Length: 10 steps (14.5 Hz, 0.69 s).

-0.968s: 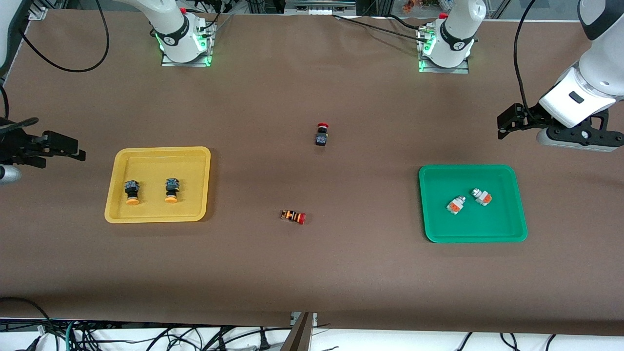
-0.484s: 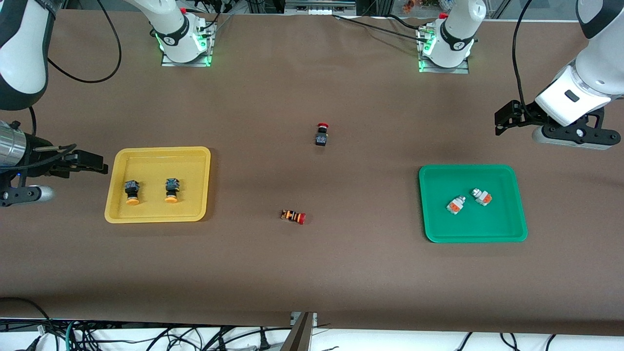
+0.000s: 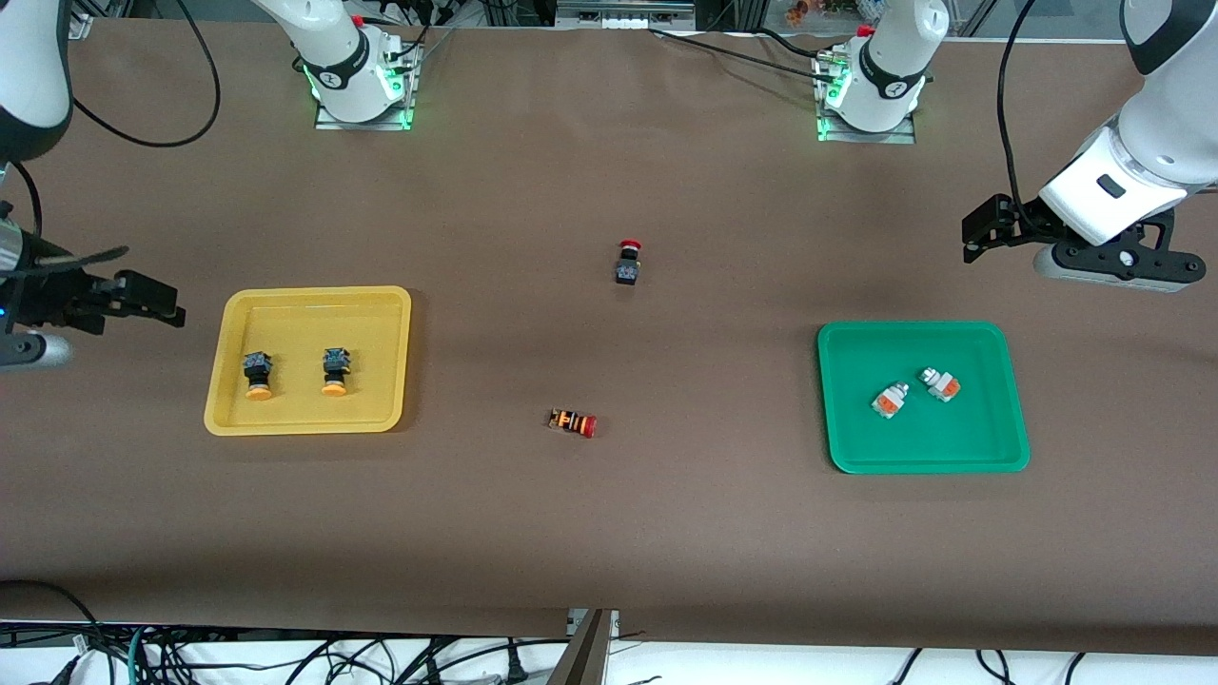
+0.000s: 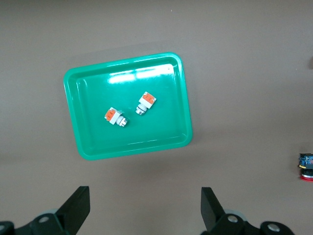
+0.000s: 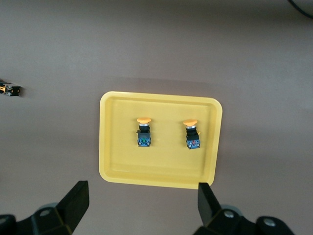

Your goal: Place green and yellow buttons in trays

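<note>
The yellow tray (image 3: 309,297) holds two black-bodied buttons with orange-yellow caps (image 3: 257,373) (image 3: 334,370). The green tray (image 3: 918,330) holds two white-bodied buttons with orange blocks (image 3: 890,400) (image 3: 940,382). My left gripper (image 3: 980,231) is open and empty, up over bare table beside the green tray. My right gripper (image 3: 157,300) is open and empty, over bare table beside the yellow tray. The left wrist view shows the green tray (image 4: 83,142) with its buttons (image 4: 115,117) (image 4: 145,102) past my left gripper (image 4: 145,210). The right wrist view shows the yellow tray (image 5: 110,161) with its buttons (image 5: 144,132) (image 5: 191,134) past my right gripper (image 5: 143,205).
A black-bodied button with a red cap (image 3: 627,263) lies mid-table between the trays. An orange-striped button with a red cap (image 3: 573,421) lies nearer the front camera. The first also shows in the left wrist view (image 4: 306,166), the second in the right wrist view (image 5: 11,89).
My right gripper swung toward the yellow tray, then drew back a little. My left gripper shifted slightly toward the table's middle. Buttons and trays have not moved.
</note>
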Each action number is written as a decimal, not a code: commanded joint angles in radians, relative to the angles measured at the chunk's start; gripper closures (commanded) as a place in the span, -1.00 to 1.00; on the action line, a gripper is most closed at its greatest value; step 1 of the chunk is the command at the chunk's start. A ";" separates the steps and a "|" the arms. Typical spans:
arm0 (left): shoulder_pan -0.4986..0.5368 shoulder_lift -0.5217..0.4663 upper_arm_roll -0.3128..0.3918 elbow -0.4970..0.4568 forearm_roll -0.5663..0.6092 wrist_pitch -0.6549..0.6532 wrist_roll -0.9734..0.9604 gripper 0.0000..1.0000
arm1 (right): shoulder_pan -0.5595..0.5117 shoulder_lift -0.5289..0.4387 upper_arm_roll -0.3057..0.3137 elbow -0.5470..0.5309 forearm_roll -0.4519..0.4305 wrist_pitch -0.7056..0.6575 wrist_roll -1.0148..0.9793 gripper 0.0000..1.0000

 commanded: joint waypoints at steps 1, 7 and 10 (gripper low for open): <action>-0.003 0.006 -0.002 0.030 0.008 -0.026 -0.011 -1.00 | -0.005 -0.161 -0.005 -0.198 -0.025 0.063 0.017 -0.97; -0.003 0.006 -0.001 0.031 0.008 -0.026 -0.011 -1.00 | 0.057 -0.155 -0.109 -0.202 -0.094 0.111 0.010 -0.99; -0.003 0.006 -0.001 0.031 0.008 -0.026 -0.011 -1.00 | 0.048 -0.138 -0.115 -0.169 -0.068 0.101 0.004 -0.99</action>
